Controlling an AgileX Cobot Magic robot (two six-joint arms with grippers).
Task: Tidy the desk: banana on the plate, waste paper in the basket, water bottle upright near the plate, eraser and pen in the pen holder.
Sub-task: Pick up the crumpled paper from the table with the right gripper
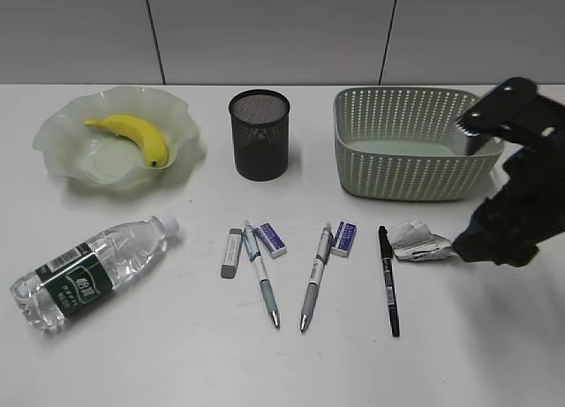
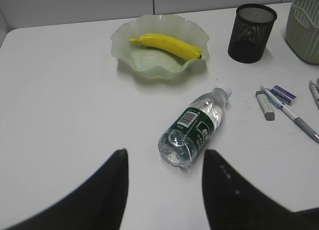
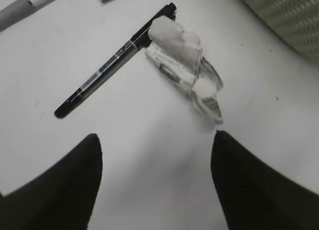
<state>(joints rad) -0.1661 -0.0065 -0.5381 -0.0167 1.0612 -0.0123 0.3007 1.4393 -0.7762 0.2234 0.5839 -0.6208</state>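
The banana (image 1: pixel 128 133) lies in the pale-green wavy plate (image 1: pixel 53 133) at the back left; both also show in the left wrist view (image 2: pixel 167 44). The water bottle (image 1: pixel 88 275) lies on its side at the front left. My left gripper (image 2: pixel 165 155) is open and empty, high up and well clear of the bottle. The waste paper (image 1: pixel 418 242) lies beside a black pen (image 1: pixel 387 279). My right gripper (image 3: pixel 155 140) is open and empty, just short of the wad (image 3: pixel 184 60), with its right fingertip near the wad's end. The black mesh pen holder (image 1: pixel 259 133) and the basket (image 1: pixel 410 173) stand at the back.
Between the bottle and the black pen lie two grey pens (image 1: pixel 261 275) (image 1: pixel 316 279), a grey eraser (image 1: pixel 230 252) and two blue-and-white erasers (image 1: pixel 272 238) (image 1: pixel 344 238). My right arm (image 1: pixel 512 186) rises in front of the basket's right end. A grey wall stands behind the desk.
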